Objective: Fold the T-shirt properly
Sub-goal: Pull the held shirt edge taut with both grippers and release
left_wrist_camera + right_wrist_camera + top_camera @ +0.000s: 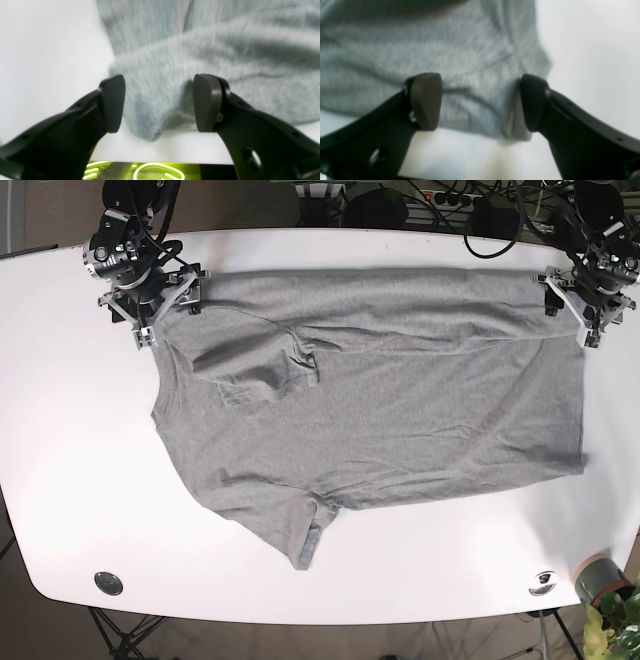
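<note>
The heather-grey T-shirt (380, 410) lies spread on the white table (60, 460), plain side up, its far edge folded over toward the middle. No lettering shows. One sleeve (265, 365) lies folded onto the body, and the other (305, 540) points to the near edge. My left gripper (572, 298) is open at the shirt's far right corner, and a cloth corner (155, 117) lies between its fingers (112, 103). My right gripper (160, 305) is open at the far left corner, with the cloth edge (480, 110) between its fingers (426, 101).
Two round fittings (108, 582) (543, 582) sit in the table's near edge. A grey pot with a green plant (603, 585) stands off the near right corner. Cables (420, 200) run behind the far edge. A green glowing shape (150, 172) shows below the table edge.
</note>
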Controlling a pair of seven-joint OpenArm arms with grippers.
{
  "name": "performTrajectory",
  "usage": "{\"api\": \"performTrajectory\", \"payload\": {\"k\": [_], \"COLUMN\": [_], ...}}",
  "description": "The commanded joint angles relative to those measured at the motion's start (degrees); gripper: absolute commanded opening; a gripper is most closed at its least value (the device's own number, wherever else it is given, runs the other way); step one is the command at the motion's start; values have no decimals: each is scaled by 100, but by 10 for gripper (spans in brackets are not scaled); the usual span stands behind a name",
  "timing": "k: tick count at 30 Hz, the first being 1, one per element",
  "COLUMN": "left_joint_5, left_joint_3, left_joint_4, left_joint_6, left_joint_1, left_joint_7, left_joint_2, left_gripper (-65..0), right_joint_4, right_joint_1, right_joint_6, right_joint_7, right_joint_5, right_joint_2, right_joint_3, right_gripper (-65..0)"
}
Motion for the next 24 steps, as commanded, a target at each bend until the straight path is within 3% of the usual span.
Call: {"api": "performTrajectory", "payload": {"k": [1, 9, 14, 24], "left_joint_5": [-49, -49, 356, 426], "left_joint_3": [-10, -10, -10, -125], "left_joint_4": [-179, -918, -953, -724], "left_joint_6": [10, 10, 10, 10], "left_joint_1": [29, -6, 20, 434], "left_joint_7": [-401, -541, -541, -541], "left_joint_2": [-107, -168, -168, -159], "left_gripper": [-267, -267, -267, -267], "right_joint_4": [-73, -521, -548, 33], "right_joint_1": [34, -36, -194, -678], "right_joint_6": [-16, 2, 2, 28], "right_joint_7": [112, 402, 542, 551], "right_joint_5": [35, 35, 62, 79], "right_joint_2": [34, 34, 34, 7], "right_joint_3": [24, 24, 24, 420], "right_gripper": [-203, -354, -444, -476]}}
